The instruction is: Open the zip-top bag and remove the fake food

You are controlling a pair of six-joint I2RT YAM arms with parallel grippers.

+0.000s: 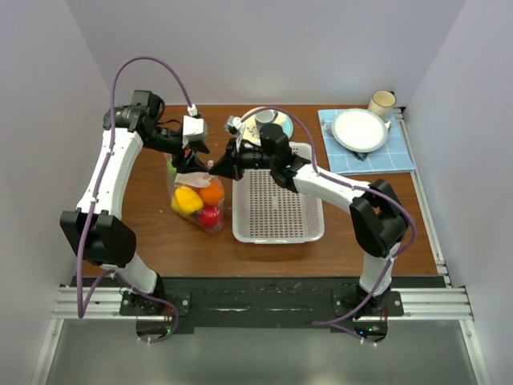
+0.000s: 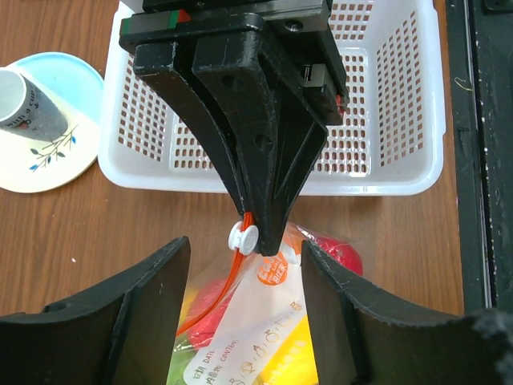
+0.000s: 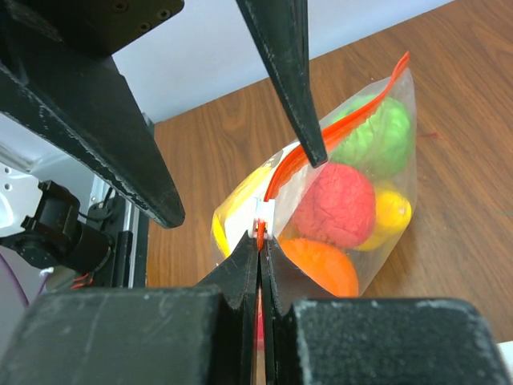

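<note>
The clear crinkly plastic zip-top bag (image 1: 197,202) sits on the brown wooden table (image 1: 160,241), just left of the white perforated plastic basket (image 2: 393,160). The glossy plastic fruits and vegetables (image 3: 333,200) are inside it, and its zipped edge is held up. The right gripper (image 3: 260,241) has its jaws pressed together on the orange-red zip strip (image 3: 341,120), right beside the small white slider (image 2: 243,235). From that pinch the strip's long axis runs away from the right fingertips and in between the spread jaws of the left gripper (image 1: 190,164). One left fingertip (image 3: 313,152) seems to touch the strip, though the angle leaves that unsure. Opening likely turns on a pull along this line.
</note>
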